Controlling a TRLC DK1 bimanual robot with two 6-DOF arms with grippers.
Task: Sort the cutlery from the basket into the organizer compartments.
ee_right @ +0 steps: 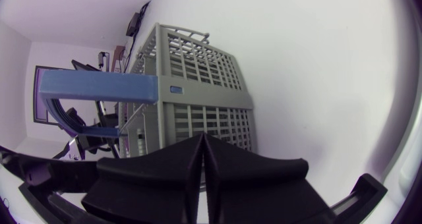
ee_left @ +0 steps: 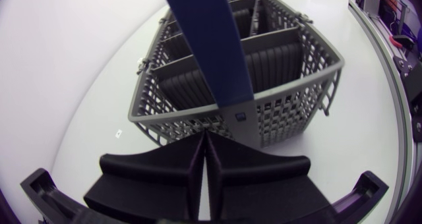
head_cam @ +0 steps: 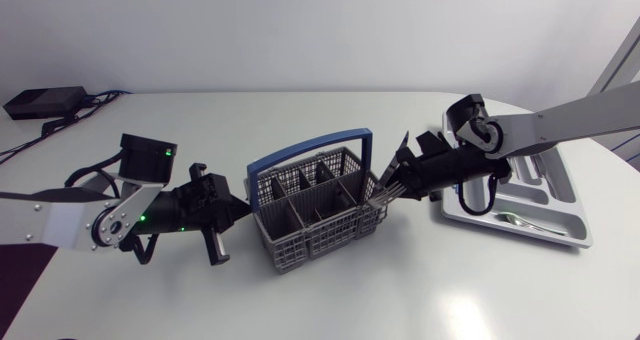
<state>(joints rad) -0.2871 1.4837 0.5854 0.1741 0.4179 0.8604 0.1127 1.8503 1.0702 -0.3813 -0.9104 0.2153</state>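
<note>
Basket (head_cam: 322, 242) between left gripper (head_cam: 240, 208) and right gripper (head_cam: 390, 182), both low, level, pressed together.

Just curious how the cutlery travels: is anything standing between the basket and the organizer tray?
Only the robot's own right arm: it reaches over the organizer, and the right gripper sits at the right wall of the basket. Otherwise nothing shows on the table between them.

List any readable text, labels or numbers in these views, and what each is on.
Nothing can be read in any view.
Small mark at the foot of the blue handle of the basket: too small to read.
Organizer: no print shows.
</note>
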